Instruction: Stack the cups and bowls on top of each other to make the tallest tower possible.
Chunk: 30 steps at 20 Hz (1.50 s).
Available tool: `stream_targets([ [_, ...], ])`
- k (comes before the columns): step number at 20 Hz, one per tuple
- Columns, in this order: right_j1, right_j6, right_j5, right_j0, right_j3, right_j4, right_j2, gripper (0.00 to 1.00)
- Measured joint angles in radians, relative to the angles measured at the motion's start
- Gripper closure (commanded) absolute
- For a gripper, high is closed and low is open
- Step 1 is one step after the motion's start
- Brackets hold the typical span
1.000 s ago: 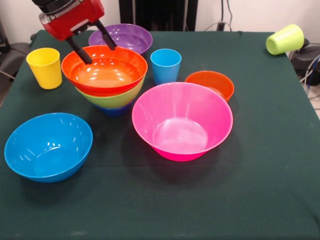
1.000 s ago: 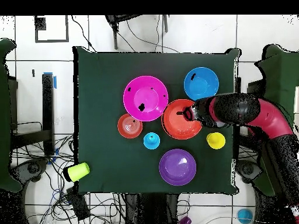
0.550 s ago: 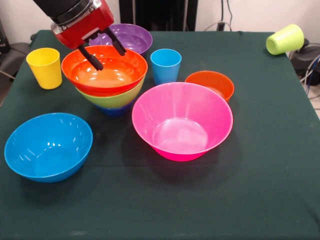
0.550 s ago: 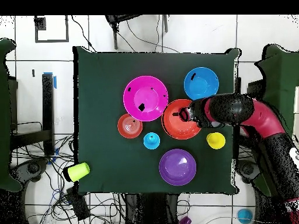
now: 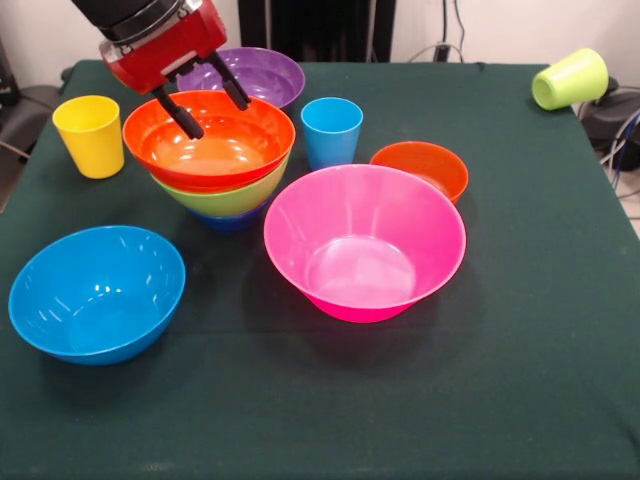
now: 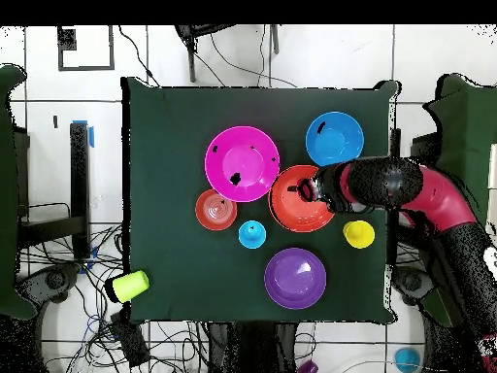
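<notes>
The red and black gripper (image 5: 208, 104) has come down a tiny bit since a moment ago. Its two black fingers are spread apart, holding nothing, just above the shiny orange-red plastic bowl (image 5: 210, 140). That bowl tops the stack of nested bowls (image 5: 220, 195), beside the big pink bowl (image 5: 364, 243).

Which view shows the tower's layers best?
Front view: the tower shows orange-red, lime green and dark blue bowls nested from the side. Overhead shows only the orange-red top bowl, partly under the arm.
</notes>
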Motion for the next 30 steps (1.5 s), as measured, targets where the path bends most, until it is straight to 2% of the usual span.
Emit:
stream_targets([
  [16,-0.003,0.000,-0.013,0.022,0.010,0.001,-0.003,0.00],
  [23,-0.028,0.000,-0.013,0.055,0.011,0.018,-0.003,0.00],
  [30,-0.077,0.000,-0.013,0.083,0.020,0.068,-0.003,0.00],
])
